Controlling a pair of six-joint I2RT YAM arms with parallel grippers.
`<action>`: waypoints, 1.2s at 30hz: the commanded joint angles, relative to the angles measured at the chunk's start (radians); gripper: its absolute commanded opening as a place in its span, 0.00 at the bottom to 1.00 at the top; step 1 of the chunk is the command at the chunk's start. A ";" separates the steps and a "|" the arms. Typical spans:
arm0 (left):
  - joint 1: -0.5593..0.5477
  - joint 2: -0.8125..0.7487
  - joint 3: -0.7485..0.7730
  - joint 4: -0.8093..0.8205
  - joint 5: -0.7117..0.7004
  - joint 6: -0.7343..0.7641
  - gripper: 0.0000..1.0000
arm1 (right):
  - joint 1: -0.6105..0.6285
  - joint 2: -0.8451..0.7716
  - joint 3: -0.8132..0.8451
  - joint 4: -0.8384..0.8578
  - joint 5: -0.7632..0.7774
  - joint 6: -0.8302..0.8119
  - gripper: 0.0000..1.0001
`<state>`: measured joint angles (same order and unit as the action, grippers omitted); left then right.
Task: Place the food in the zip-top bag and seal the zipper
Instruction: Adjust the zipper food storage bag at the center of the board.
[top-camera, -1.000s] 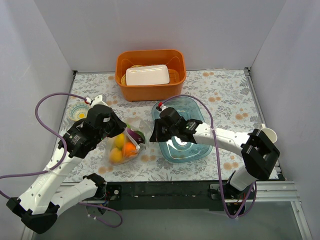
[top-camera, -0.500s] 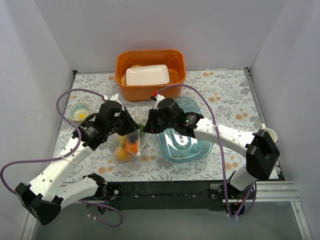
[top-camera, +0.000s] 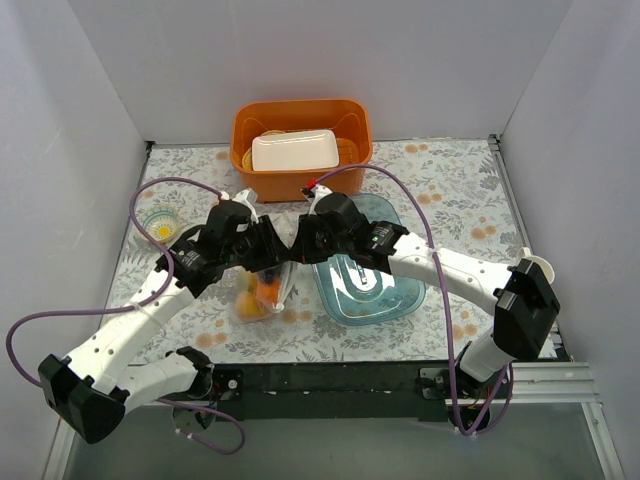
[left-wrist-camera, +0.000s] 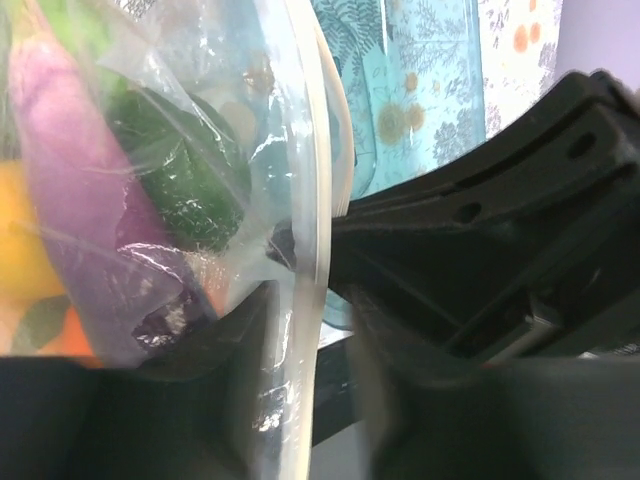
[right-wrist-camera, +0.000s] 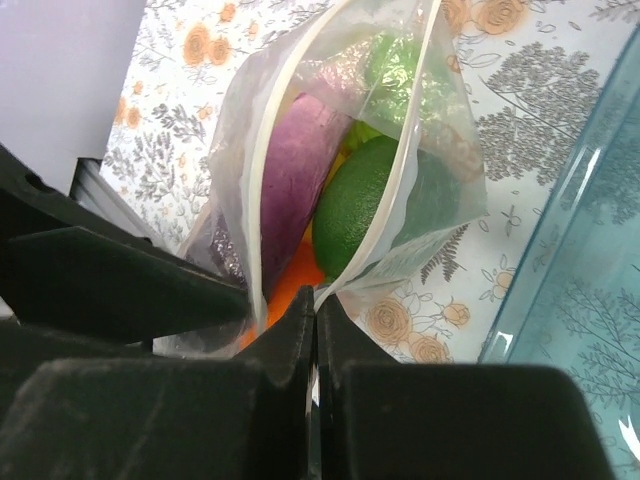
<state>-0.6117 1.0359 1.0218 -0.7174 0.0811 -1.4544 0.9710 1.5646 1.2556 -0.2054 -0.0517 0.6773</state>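
The zip-top bag (top-camera: 262, 292) hangs between my two grippers with the food inside: a purple eggplant (right-wrist-camera: 290, 170), a green fruit (right-wrist-camera: 360, 205) and orange citrus (right-wrist-camera: 290, 282). The bag's mouth stands apart, its two zipper strips (right-wrist-camera: 405, 170) meeting at my right gripper (right-wrist-camera: 317, 330). That gripper (top-camera: 295, 250) is shut on the bag's mouth corner. My left gripper (top-camera: 270, 256) is right against it. In the left wrist view the zipper (left-wrist-camera: 318, 200) runs between the left gripper's (left-wrist-camera: 310, 400) parted fingers, with the eggplant (left-wrist-camera: 70, 180) to its left.
The clear blue tray (top-camera: 385, 300) lies just right of the bag, under my right arm. An orange basket (top-camera: 300, 180) holding a white tray (top-camera: 293, 150) stands behind. A small bowl (top-camera: 156, 222) sits at the left, a white cup (top-camera: 535, 268) at the right edge.
My left gripper has moved right along the bag's mouth until it meets the right gripper. The right gripper shifted slightly up and left. The bag is drawn narrower.
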 joint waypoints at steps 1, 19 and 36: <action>-0.003 -0.051 0.000 -0.007 -0.018 -0.007 0.51 | 0.006 -0.046 0.051 -0.023 0.084 0.021 0.01; -0.003 -0.447 -0.253 -0.008 -0.051 -0.418 0.76 | -0.012 -0.109 -0.051 0.001 0.151 0.065 0.01; -0.003 -0.571 -0.505 0.162 0.117 -0.661 0.73 | -0.020 -0.101 -0.067 -0.009 0.167 0.067 0.01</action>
<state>-0.6117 0.4911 0.5594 -0.6231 0.1230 -1.9808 0.9573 1.4876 1.1820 -0.2588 0.0807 0.7376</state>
